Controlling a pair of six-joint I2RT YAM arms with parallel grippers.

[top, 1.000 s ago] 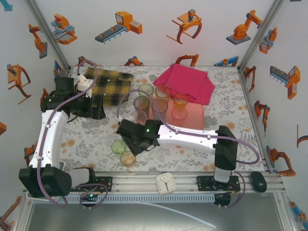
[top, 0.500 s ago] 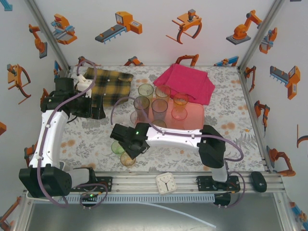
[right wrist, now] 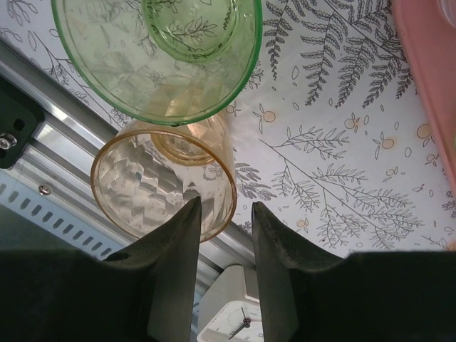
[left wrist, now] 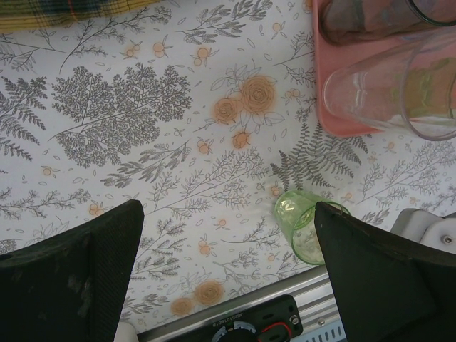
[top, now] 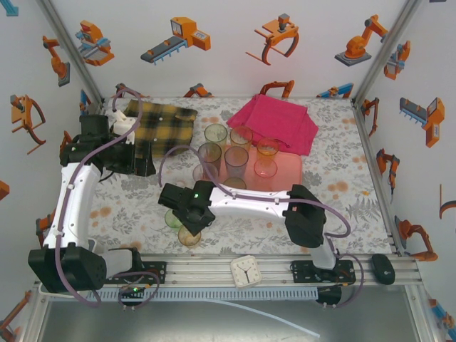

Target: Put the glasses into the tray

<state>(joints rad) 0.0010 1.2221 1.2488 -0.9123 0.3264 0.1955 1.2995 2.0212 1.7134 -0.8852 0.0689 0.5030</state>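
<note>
Down at the near edge of the flower-printed surface (top: 342, 178), my right hand (right wrist: 226, 205) hangs over the amber glass (right wrist: 164, 182). The fingers are narrow, a slim gap between them with the glass's rim showing in it. The green glass (right wrist: 157, 64) stands touching it, just beyond. Both are well short of the tray (top: 285, 174), which lies mid-surface with a cluster of glasses (top: 236, 157) on its left end. Behind it lie a magenta cloth (top: 278, 121) and a plaid cloth (top: 160, 125). White walls (top: 228, 50) with orange robot pictures box us in. My left hand (left wrist: 228, 206) is spread wide and holds nothing, off by the plaid cloth. A small white clock (top: 247, 271) sits on the front rail.
</note>
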